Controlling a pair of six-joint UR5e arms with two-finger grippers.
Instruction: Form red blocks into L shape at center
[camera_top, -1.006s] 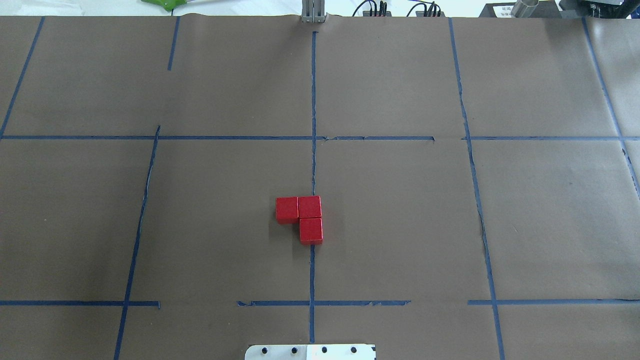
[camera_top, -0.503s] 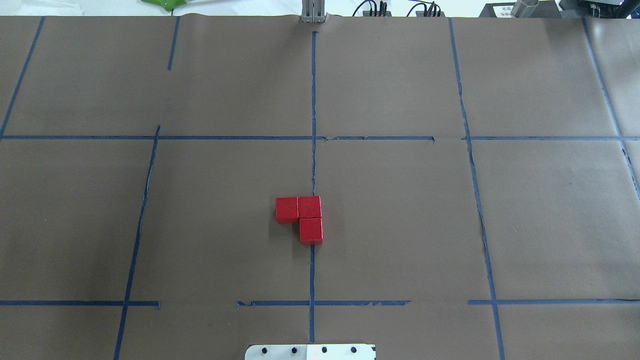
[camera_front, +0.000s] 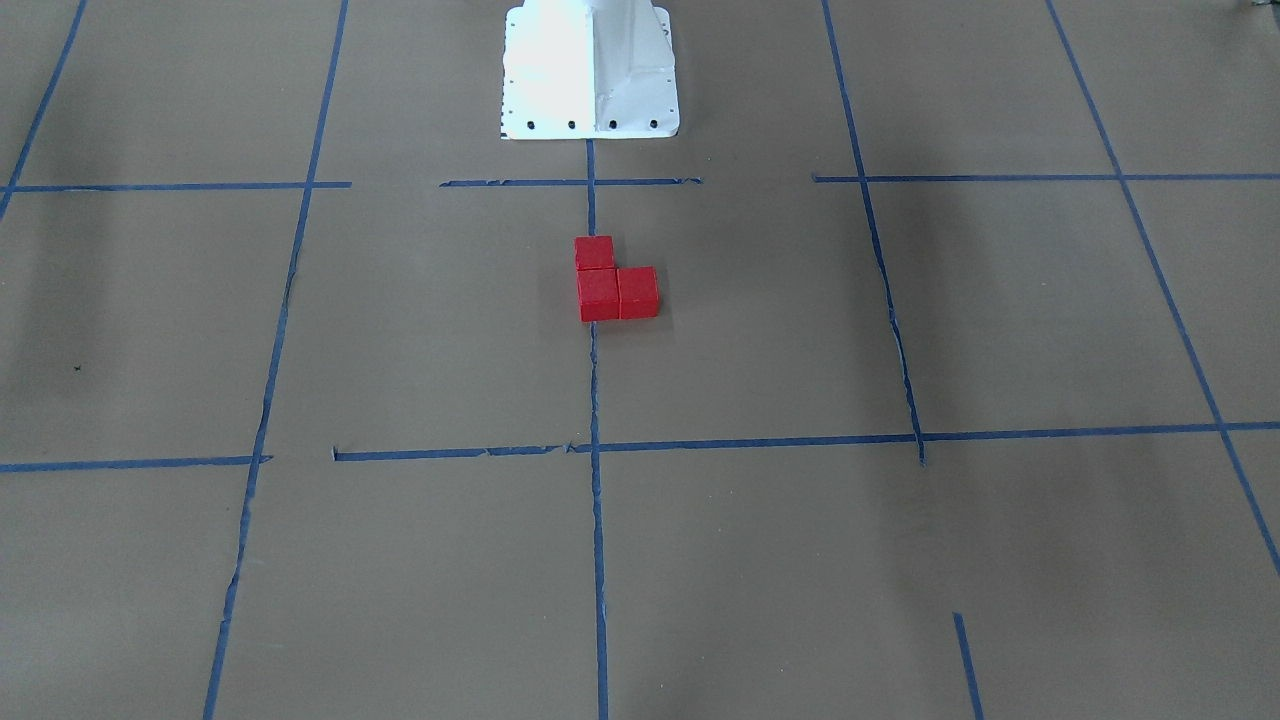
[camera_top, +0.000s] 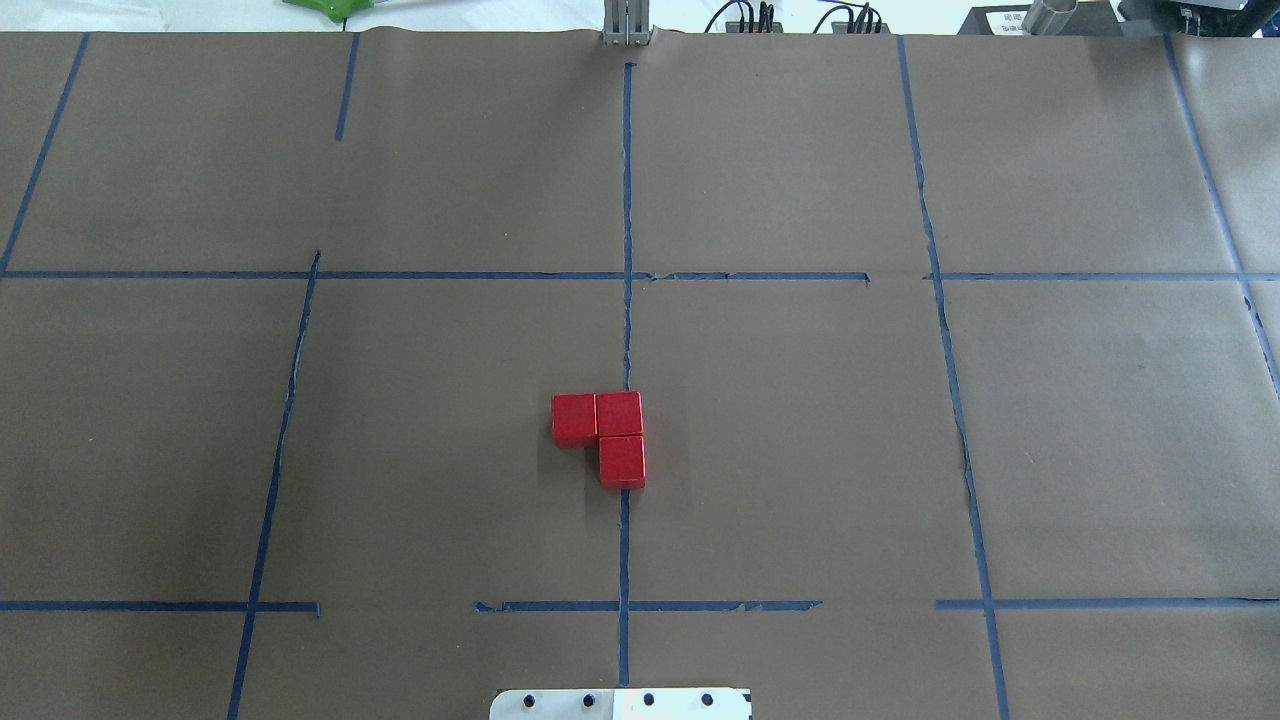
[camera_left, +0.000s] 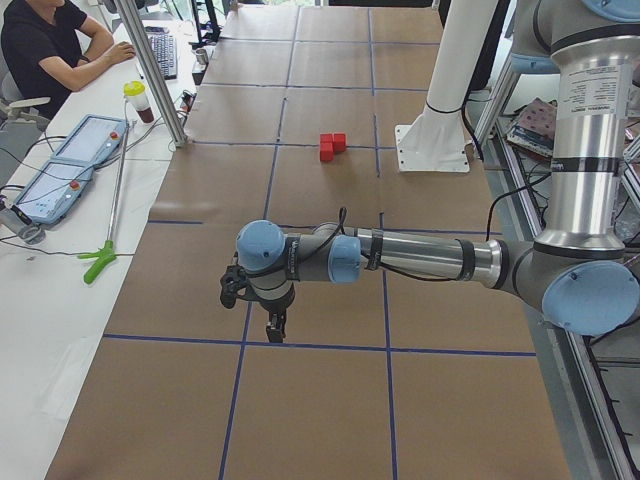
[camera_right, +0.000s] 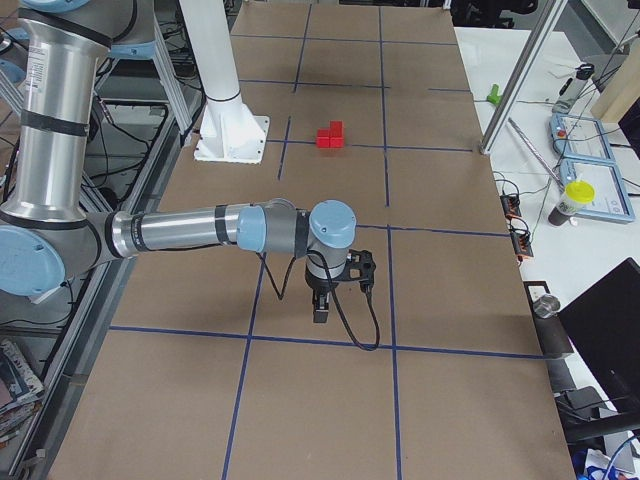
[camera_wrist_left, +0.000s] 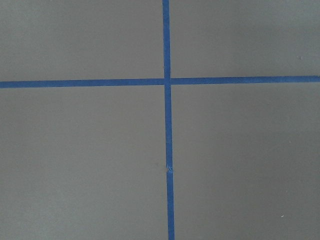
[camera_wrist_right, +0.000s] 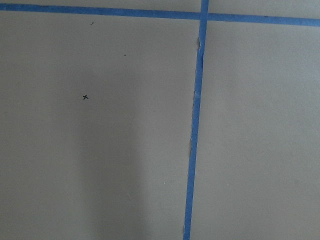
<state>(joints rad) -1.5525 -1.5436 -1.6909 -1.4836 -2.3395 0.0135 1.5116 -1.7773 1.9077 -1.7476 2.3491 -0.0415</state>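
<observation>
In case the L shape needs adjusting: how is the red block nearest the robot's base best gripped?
Come straight down on the nearest red block and close on its two side faces, those running along the blue tape line. Its far face touches the corner block, so that pair is blocked. On the robot's left, mind the left-end block.

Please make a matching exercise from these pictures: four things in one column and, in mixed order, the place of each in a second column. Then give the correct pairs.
Things:
1. red blocks
2. white base plate
3. green tool
4. cup with yellow lid

Places:
A. lying flat on the white side table, at the end of a long thin rod
B. touching in an L on the centre tape line
C. standing upright on the side table
D. at the robot's edge of the brown paper

Pairs: 1-B; 2-D; 3-A; 4-C
</observation>
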